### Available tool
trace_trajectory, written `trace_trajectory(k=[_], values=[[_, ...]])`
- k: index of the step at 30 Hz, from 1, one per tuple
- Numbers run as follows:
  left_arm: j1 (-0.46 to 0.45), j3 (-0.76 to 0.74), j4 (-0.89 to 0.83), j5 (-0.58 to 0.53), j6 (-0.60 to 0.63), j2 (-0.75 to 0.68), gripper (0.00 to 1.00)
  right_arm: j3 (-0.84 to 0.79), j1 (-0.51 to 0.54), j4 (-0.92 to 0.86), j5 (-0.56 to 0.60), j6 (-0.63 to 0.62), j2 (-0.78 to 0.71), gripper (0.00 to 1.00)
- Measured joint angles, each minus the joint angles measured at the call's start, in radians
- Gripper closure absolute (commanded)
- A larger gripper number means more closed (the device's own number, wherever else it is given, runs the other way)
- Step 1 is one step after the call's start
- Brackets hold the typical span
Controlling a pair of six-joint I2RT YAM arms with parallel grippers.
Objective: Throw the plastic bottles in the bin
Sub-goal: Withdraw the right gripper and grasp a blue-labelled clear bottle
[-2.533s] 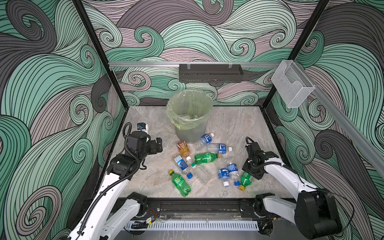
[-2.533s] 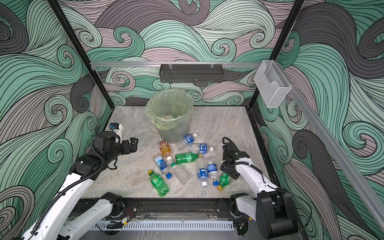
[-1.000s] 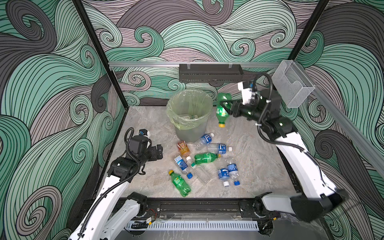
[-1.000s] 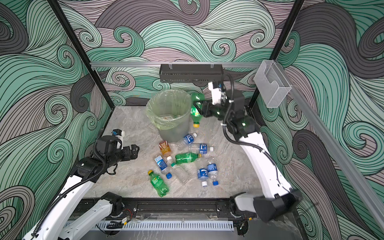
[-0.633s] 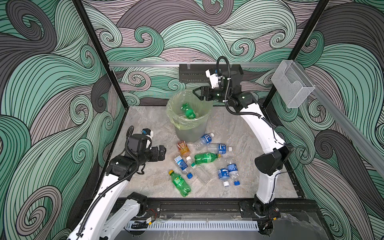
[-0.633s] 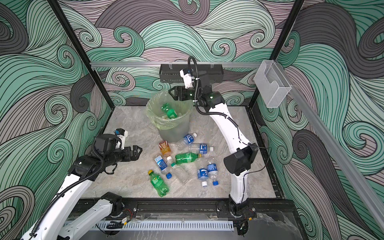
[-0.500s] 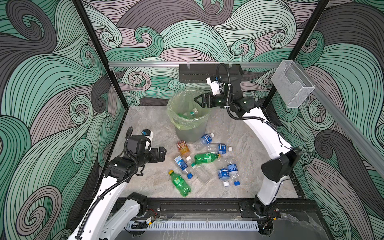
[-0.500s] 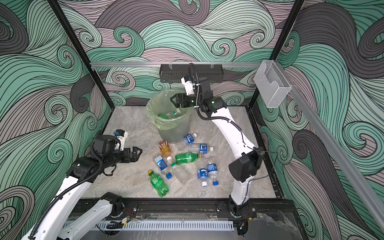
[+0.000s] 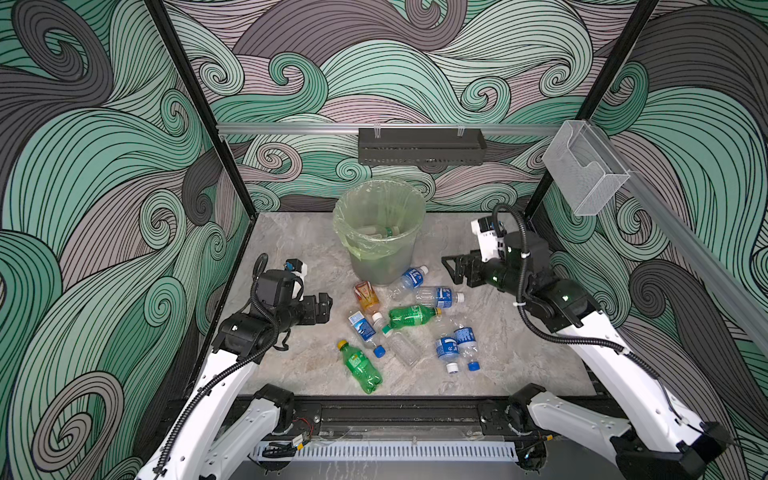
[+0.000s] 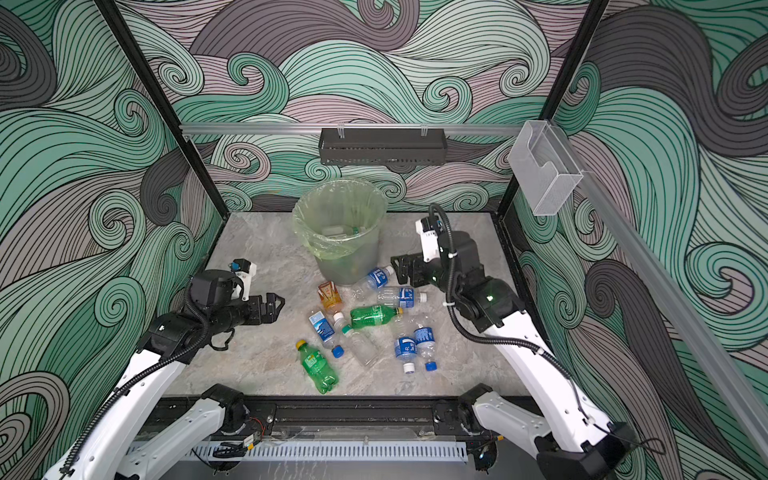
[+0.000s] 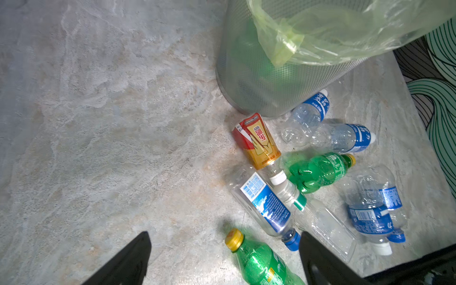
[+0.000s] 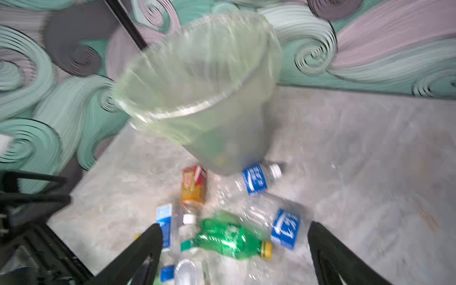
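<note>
Currently: left claw (image 9: 323, 308) open, empty, hovering at 8 o'clock from bin (image 9: 384, 266). Likewise right claw (image 9: 452, 269) open, empty, at 3 o'clock from bin base. Loose plastic bottles (image 9: 411, 316) lie scattered on surface (image 9: 299, 361) at 6 o'clock from bin, nearest touching its base. Few more visible inside bin.

The grey marbled tabletop (image 9: 291, 232) carries the upright bin (image 9: 384, 266) and plastic bottles (image 9: 411, 316) scattered near its base

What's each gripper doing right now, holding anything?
Left gripper: open, fingers apart, holding nothing.
Right gripper: open, fingers apart, holding nothing.
</note>
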Motion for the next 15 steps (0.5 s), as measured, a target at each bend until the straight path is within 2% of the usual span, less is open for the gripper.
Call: trace_trajectory(k=[8, 15], values=[[0.0, -0.027, 0.038, -0.054, -0.014, -0.001, 0.05, -0.208, 0.0, -0.142, 0.077, 0.075, -0.082, 0.21], [0.0, -0.032, 0.042, -0.095, -0.014, -0.011, 0.05, -0.369, 0.0, -0.143, 0.08, 0.138, -0.098, 0.22]])
